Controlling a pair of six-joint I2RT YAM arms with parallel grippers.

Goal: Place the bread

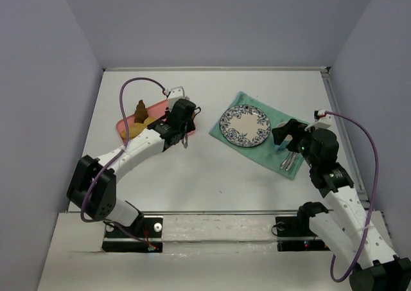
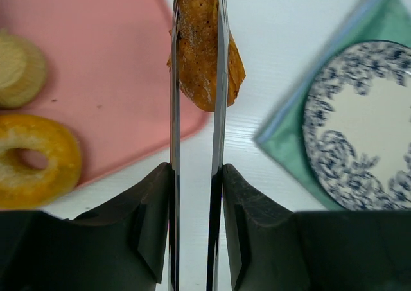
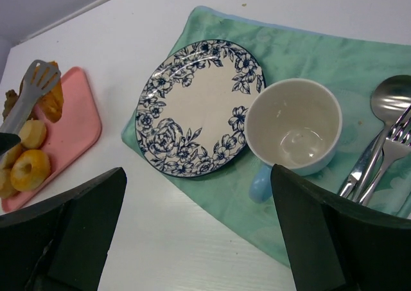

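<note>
My left gripper [image 2: 196, 175] is shut on a pair of metal tongs [image 2: 174, 105]. The tongs pinch a brown piece of bread [image 2: 204, 53] near their tips, above the right edge of a pink tray [image 2: 96, 79]. In the right wrist view the tongs [image 3: 32, 88] and the bread [image 3: 52, 101] hang over the tray [image 3: 77, 121]. A blue floral plate [image 1: 244, 125] lies empty on a green cloth [image 1: 270, 153], to the right of my left gripper [image 1: 180, 119]. My right gripper [image 1: 286, 133] is open and empty above the cloth.
On the tray are a ring donut [image 2: 32, 159], a pale bun [image 2: 19, 69] and a brown pastry [image 1: 140, 111]. A white cup with a blue handle [image 3: 293, 125] stands right of the plate [image 3: 199, 108], with a spoon and fork [image 3: 379, 143] beyond it.
</note>
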